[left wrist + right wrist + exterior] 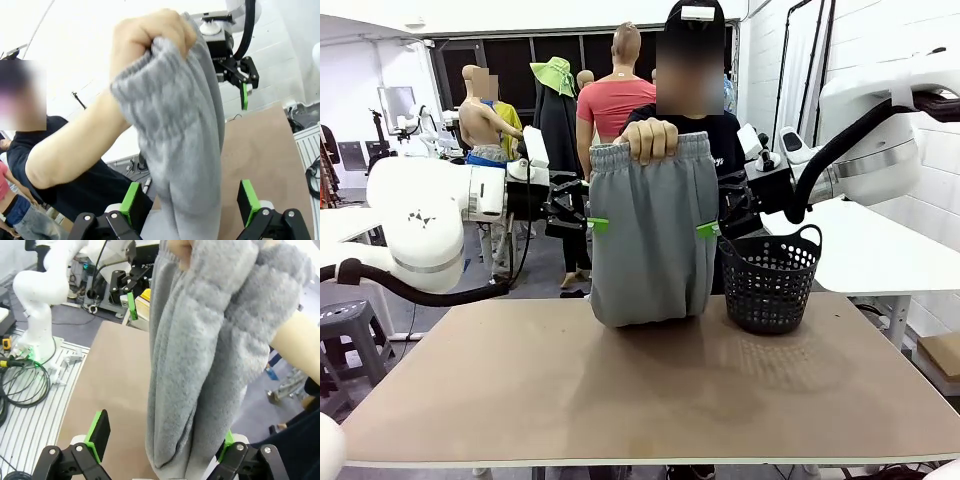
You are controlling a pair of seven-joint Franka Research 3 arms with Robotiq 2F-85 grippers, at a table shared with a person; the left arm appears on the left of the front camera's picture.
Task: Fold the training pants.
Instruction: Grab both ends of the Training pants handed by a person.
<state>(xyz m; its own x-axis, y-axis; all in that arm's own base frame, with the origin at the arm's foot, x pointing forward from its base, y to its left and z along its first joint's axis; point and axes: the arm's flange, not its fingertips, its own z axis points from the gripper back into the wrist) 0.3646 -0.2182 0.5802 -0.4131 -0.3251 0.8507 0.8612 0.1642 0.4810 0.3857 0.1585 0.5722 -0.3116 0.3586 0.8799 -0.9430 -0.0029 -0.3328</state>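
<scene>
Left gripper (190,202): fingers wide apart, one green pad on each side of the hanging training pants (650,240), not clamped on them. Right gripper (162,440): fingers likewise wide apart and straddling the cloth. Its far pad (226,444) sits just beside the fabric; cannot tell whether it touches.

Front view: the two grippers come in from opposite sides at mid-height of the pants, with a green pad showing at each edge of the cloth.

Table (620,400): brown top, bare at the near side.

Pants: light grey, hanging upright over the middle of the table, bunched at the waistband. The lower end hangs just above the tabletop.

Basket (770,285): black mesh with a handle, standing on the table just to the right of the pants, apart from them.

Person's hand (650,140): closed around the gathered waistband from above, holding the pants up. The person stands at the far side of the table in a dark shirt.
</scene>
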